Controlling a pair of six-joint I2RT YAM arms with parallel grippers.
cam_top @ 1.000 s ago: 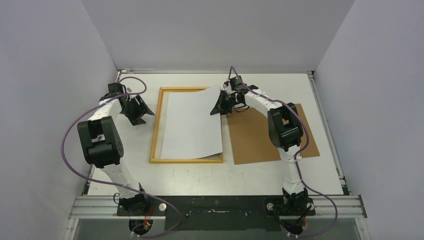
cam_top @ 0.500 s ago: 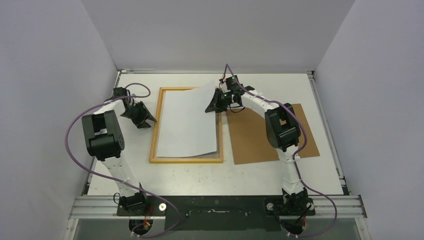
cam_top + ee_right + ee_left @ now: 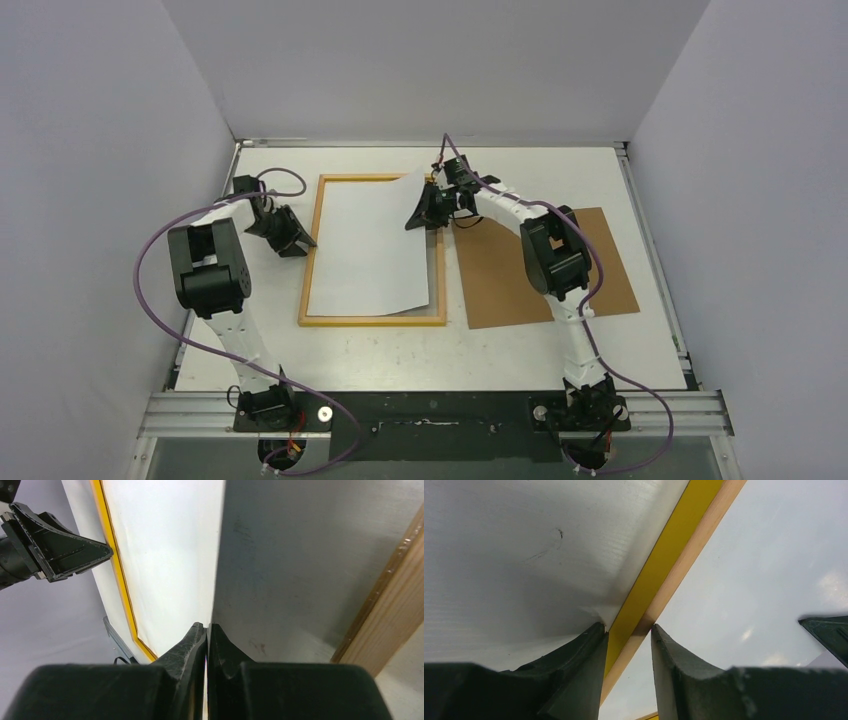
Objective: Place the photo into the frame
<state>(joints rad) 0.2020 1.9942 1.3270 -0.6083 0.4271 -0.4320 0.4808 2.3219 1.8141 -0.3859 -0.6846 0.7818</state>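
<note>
The frame, a yellow-and-wood rectangle, lies flat in the middle of the table. The photo lies on it white side up, and its far right corner is lifted. My right gripper is shut on that corner. In the right wrist view the photo's edge runs straight into the closed right gripper. My left gripper sits at the frame's left rail. In the left wrist view the left gripper straddles the rail, one tip on each side, with the photo beside it.
A brown backing board lies flat to the right of the frame, under the right arm. Grey walls close in the table on three sides. Purple cables loop off both arms.
The right gripper has carried the photo's corner to the left, so the sheet now sits more squarely over the frame. The left gripper has moved in onto the left rail and narrowed its jaws.
</note>
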